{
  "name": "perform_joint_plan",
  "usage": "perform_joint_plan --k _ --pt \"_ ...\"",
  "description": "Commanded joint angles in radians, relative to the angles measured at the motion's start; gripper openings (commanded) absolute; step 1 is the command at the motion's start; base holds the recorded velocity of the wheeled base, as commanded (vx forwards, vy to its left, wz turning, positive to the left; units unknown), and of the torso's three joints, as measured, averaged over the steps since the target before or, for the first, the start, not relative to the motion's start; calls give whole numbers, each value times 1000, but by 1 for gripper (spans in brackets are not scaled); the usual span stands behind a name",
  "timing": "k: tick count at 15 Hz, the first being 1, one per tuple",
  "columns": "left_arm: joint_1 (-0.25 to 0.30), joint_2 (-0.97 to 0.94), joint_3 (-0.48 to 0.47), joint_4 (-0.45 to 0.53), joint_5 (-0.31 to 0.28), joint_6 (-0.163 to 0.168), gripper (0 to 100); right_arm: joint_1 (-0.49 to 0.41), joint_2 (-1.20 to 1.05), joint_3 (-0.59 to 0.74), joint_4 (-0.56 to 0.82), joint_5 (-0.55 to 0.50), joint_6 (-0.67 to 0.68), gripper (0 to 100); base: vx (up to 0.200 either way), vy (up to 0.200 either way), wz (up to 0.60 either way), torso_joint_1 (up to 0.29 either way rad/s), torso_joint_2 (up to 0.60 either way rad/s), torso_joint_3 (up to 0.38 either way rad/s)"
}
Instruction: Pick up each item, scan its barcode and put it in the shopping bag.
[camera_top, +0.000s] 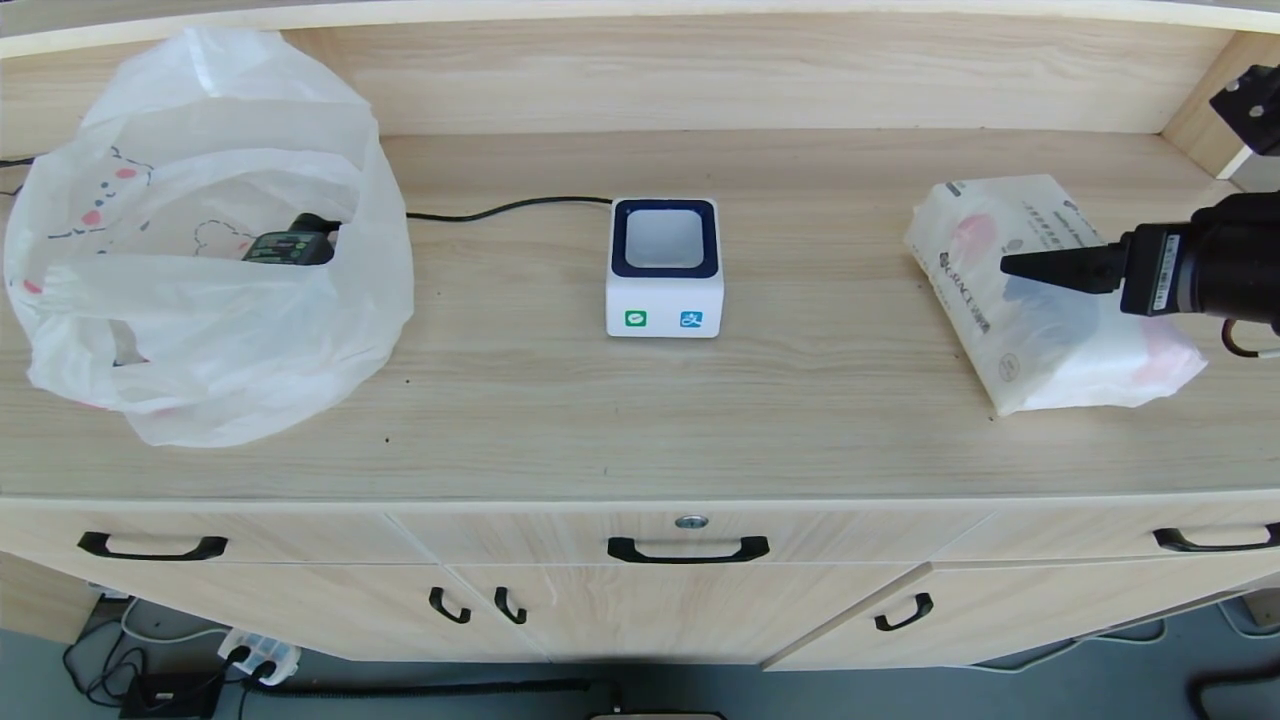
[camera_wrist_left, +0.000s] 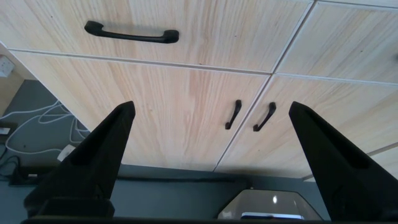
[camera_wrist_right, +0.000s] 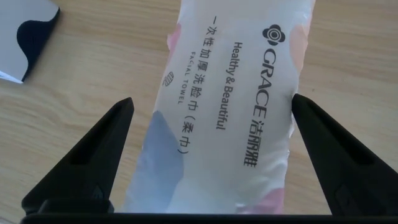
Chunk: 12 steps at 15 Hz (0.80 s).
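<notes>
A white soft pack of facial towels (camera_top: 1040, 290) lies on the wooden counter (camera_top: 800, 420) at the right. My right gripper (camera_top: 1010, 266) hangs just above it, open, and in the right wrist view the pack (camera_wrist_right: 230, 112) lies between its two spread fingers (camera_wrist_right: 93, 168). The white barcode scanner (camera_top: 665, 265) with a dark-framed window stands mid-counter. At the left sits the translucent shopping bag (camera_top: 200, 240) with a dark item (camera_top: 290, 245) inside. My left gripper (camera_wrist_left: 211, 162) is open, down in front of the cabinet doors (camera_wrist_left: 186, 99).
A black cable (camera_top: 500, 210) runs from the scanner toward the bag. A raised wooden back wall (camera_top: 760, 80) borders the counter, with a side wall at the far right. Drawers and doors with black handles (camera_top: 688, 548) sit below the front edge.
</notes>
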Motion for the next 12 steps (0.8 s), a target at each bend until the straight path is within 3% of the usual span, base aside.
perform_joint_plan --k 1,10,12 --pt "0 0 -1 0 0 0 100 0 2 -7 25 0 -24 100 0 0 0 0 0 0" --pt "0 0 0 0 0 -1 100 -49 54 -41 97 -2 -87 100 0 0 0 0 0 0" --pt "-1 0 0 0 0 0 100 -35 74 -94 179 -2 -93 100 0 0 0 0 0 0"
